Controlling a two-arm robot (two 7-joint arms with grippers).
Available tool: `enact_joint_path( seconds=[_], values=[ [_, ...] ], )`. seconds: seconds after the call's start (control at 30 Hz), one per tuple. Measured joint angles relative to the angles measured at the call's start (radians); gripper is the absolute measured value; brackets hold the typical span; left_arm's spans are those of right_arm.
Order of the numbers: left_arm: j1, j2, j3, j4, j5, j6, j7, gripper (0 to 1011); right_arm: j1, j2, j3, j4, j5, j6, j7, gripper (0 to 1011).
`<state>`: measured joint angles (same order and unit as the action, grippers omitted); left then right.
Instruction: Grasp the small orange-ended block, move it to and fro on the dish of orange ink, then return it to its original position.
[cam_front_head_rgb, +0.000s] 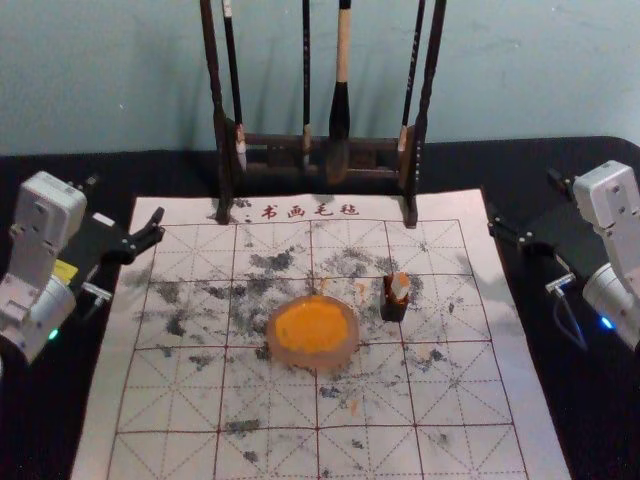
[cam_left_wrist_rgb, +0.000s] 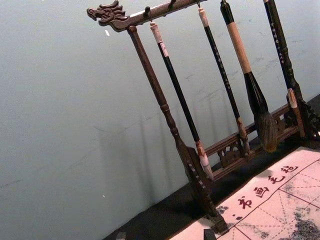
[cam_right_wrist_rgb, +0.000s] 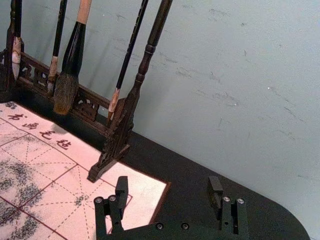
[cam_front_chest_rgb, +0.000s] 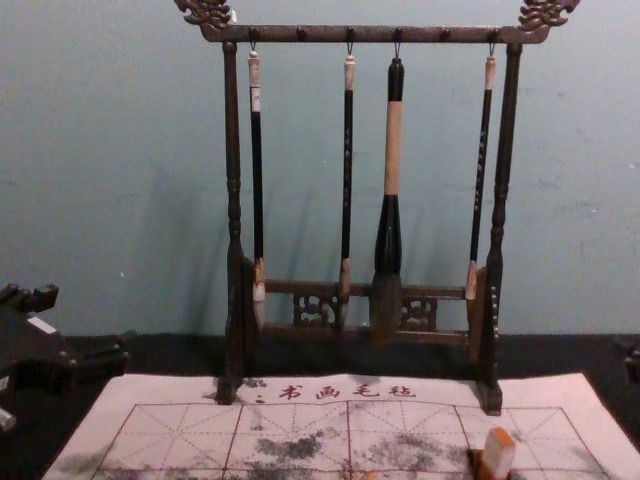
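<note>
Head view; block (cam_front_head_rgb: 400, 287) near dish (cam_front_head_rgb: 313, 359)

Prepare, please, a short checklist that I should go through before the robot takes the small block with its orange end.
1. Block upright, orange end up, in the dark holder: ok.
2. Orange ink in the dish: ok.
3. Right gripper open and holding nothing: ok.
4. Right gripper at the block: not ok; it is off by the right edge of the mat.
5. Left gripper away from block and dish: ok, by the mat's left edge.
6. Block loose enough to lift without dragging the holder: cannot tell.
</note>
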<state>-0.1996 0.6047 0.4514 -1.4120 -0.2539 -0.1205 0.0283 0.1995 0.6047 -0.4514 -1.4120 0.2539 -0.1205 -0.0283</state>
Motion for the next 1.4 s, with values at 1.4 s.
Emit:
enact_joint_path(
  seconds=[1.4],
  values=[
    [0.000,0.000,0.000,0.000,0.000,0.000,0.000,1001,-0.224,-0.010,0.031,-0.237,0.133,0.152,0.249,1000]
  ],
)
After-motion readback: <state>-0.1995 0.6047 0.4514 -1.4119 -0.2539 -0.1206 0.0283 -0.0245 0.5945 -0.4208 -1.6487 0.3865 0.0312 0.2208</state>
